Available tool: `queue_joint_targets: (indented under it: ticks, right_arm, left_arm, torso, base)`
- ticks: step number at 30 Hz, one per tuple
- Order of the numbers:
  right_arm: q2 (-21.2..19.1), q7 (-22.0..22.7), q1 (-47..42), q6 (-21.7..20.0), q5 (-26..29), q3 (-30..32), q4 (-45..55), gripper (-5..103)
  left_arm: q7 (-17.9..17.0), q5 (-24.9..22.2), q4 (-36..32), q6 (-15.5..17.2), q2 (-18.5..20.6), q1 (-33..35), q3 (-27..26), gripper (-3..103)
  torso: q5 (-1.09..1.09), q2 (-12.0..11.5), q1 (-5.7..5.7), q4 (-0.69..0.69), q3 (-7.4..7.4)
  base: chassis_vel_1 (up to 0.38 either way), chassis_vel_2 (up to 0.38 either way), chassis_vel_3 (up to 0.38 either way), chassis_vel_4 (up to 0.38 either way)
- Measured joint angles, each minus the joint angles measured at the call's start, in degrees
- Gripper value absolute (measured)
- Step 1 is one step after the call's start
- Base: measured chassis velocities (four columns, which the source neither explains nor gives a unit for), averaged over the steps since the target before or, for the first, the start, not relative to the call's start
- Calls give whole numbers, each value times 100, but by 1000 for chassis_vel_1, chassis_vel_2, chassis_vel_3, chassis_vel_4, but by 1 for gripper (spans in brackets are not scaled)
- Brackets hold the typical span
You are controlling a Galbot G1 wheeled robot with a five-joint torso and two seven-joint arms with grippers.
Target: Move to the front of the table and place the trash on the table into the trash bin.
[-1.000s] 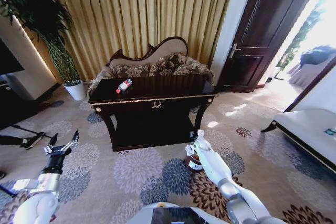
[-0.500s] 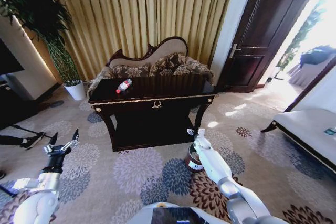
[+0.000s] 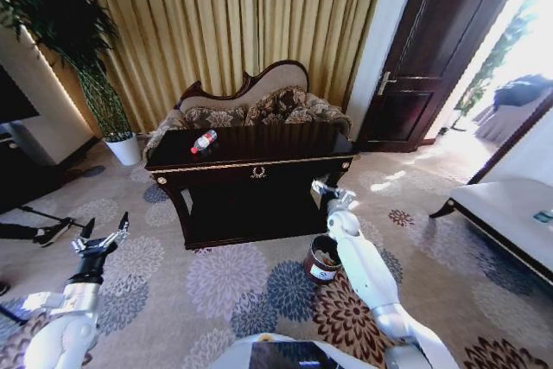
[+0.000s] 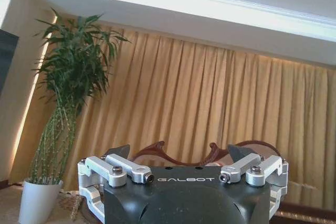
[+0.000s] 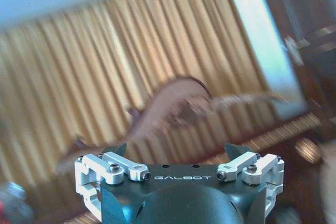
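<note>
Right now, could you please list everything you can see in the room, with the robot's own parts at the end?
table: one, dark brown with gold trim, centre.
bottle: one, clear with red cap, lying on the table's left end.
bin: one, dark brown with white label, on the carpet by the table's right front leg; pale trash inside.
sofa: one, patterned, behind the table.
curtains: gold, back wall.
plant: one, green in a white pot, far left.
door: one, dark wood, right.
bench: one, pale, right edge.
left gripper: jaws open, low on the left over the carpet.
right gripper: jaws open, raised above the bin.
</note>
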Motion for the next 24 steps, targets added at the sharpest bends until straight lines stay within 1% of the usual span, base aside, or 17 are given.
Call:
queue_joint_targets:
  ticks: [1, 3, 4, 7, 13, 16, 20, 21, 24]
  right_arm:
    - [0, 0, 0, 0, 0, 0, 0, 100]
    - [-6, -83, -197, -113, -212, -57, 526, 100]
    - [-6, -83, -197, -113, -212, -57, 526, 100]
    - [-7, -200, -415, -151, -492, -137, 904, 100]
    - [34, -212, -565, -186, -704, -238, 1127, 100]
    - [35, -154, -600, -267, -813, -266, 1173, 100]
    - [37, -29, -700, -425, -1195, -295, 1240, 100]
    - [37, -29, -700, -425, -1195, -295, 1240, 100]
    - [26, 151, -759, -636, -1403, -300, 1359, 100]
  left_arm:
    - [0, 0, 0, 0, 0, 0, 0, 100]
    - [-66, -22, -44, 65, 13, -22, -28, 100]
    - [-66, -22, -44, 65, 13, -22, -28, 100]
    - [-130, -33, -64, 108, 42, -62, -42, 100]
    - [-221, -33, -99, 167, 85, -140, -13, 100]
    - [-288, -33, -109, 194, 109, -182, -4, 100]
    - [-595, -1, -133, 232, 118, -317, 92, 100]
    - [-595, -1, -133, 232, 118, -317, 92, 100]
    - [-714, 38, -188, 354, 156, -377, 127, 100]
  torso:
    - [0, 0, 0, 0, 0]
    - [1, 0, 0, 0, 0]
    - [1, 0, 0, 0, 0]
    - [1, 0, 0, -1, 0]
    - [1, 0, 0, 0, 0]
    - [1, 0, 0, 0, 0]
    - [1, 0, 0, -2, 1]
    - [1, 0, 0, -2, 1]
    - [1, 0, 0, -1, 1]
  base:
    - [0, 0, 0, 0]
    - [0, 0, 0, 0]
    - [0, 0, 0, 0]
    - [0, 0, 0, 0]
    - [0, 0, 0, 0]
    - [0, 0, 0, 0]
    - [0, 0, 0, 0]
    - [0, 0, 0, 0]
    - [0, 0, 0, 0]
